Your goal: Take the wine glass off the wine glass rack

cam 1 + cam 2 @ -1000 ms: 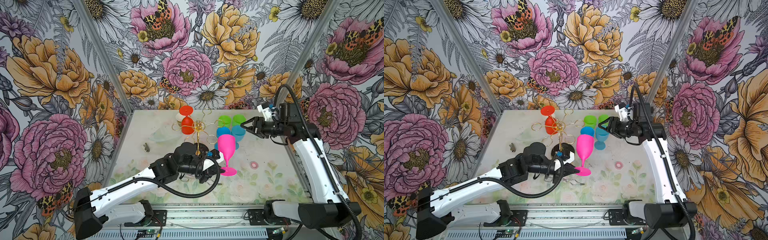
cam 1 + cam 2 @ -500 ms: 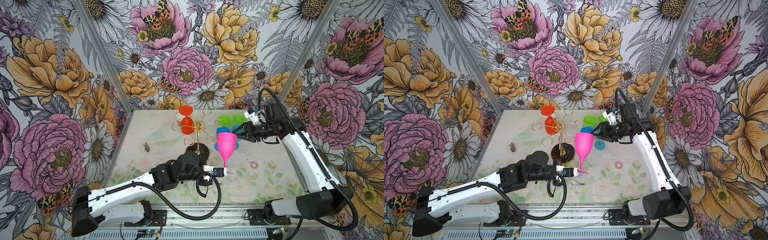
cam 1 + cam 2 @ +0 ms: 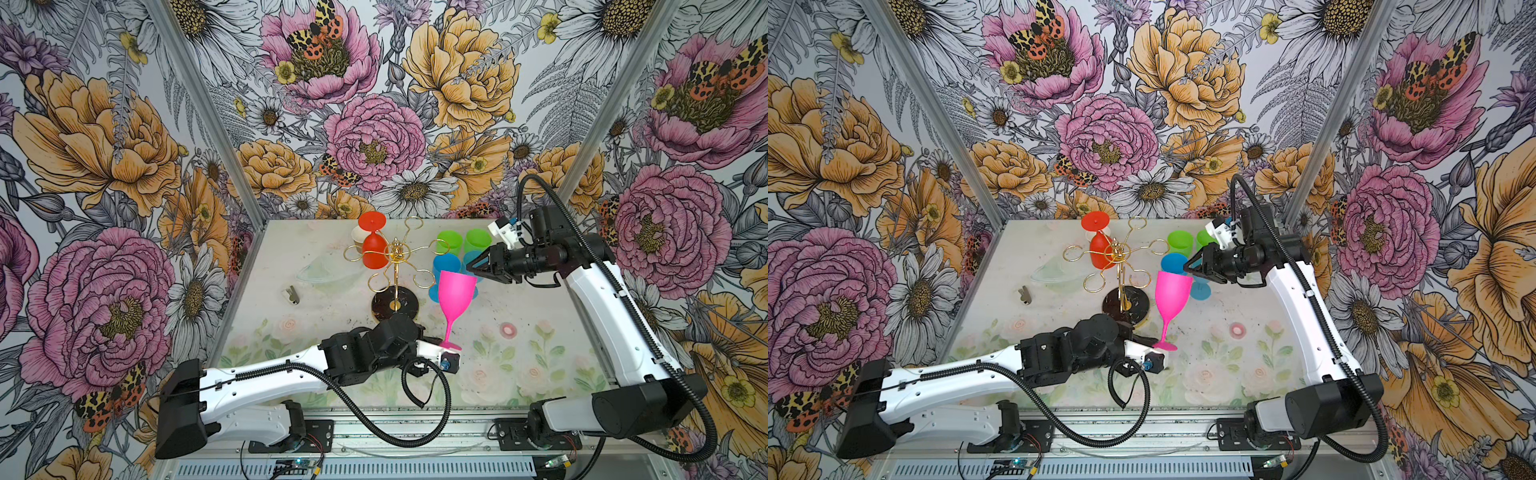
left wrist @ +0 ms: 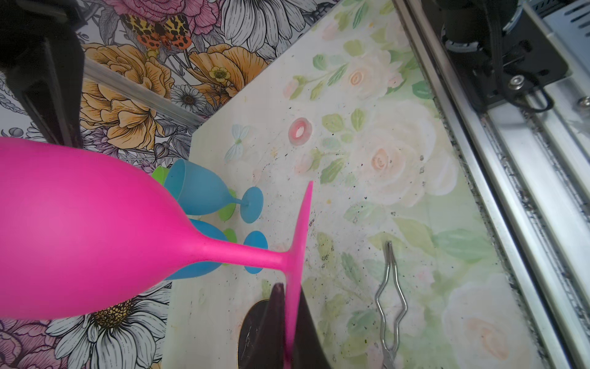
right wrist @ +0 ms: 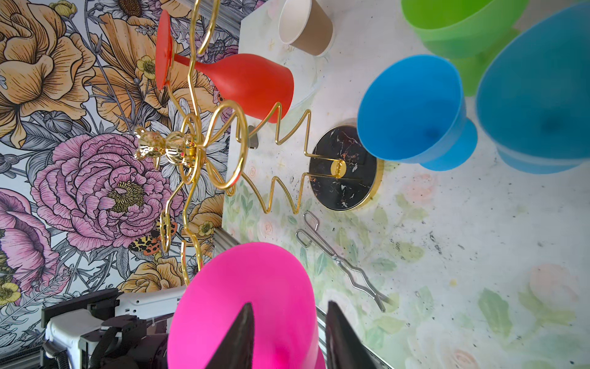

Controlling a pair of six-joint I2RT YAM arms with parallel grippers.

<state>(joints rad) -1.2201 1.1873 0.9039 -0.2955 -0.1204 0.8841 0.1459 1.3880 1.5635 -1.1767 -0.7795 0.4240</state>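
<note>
The pink wine glass [image 3: 456, 291] [image 3: 1172, 297] is off the rack, bowl up and slightly tilted. My left gripper [image 3: 446, 347] [image 4: 290, 290] is shut on the edge of its foot. My right gripper [image 3: 469, 268] [image 5: 289, 305] is at the rim of the pink wine glass [image 5: 249, 287], open, with one finger inside the bowl and the other just outside the wall. The gold wine glass rack [image 3: 396, 251] [image 5: 191, 147] stands just left of it. A red wine glass [image 3: 373, 251] [image 5: 249, 83] hangs upside down from a far-left loop.
Blue glasses [image 3: 446, 266] and green glasses [image 3: 451, 241] stand upright right behind the pink one, under my right wrist. Steel wire tongs [image 4: 391, 287] [image 5: 344, 265] lie in front of the rack's black base [image 3: 395, 307]. A paper cup [image 5: 306, 28] stands at the back.
My right gripper has swung left from beside the blue and green glasses to the pink glass's rim, and its jaws have narrowed. My left arm dropped lower and nearer the front, still holding the foot.
</note>
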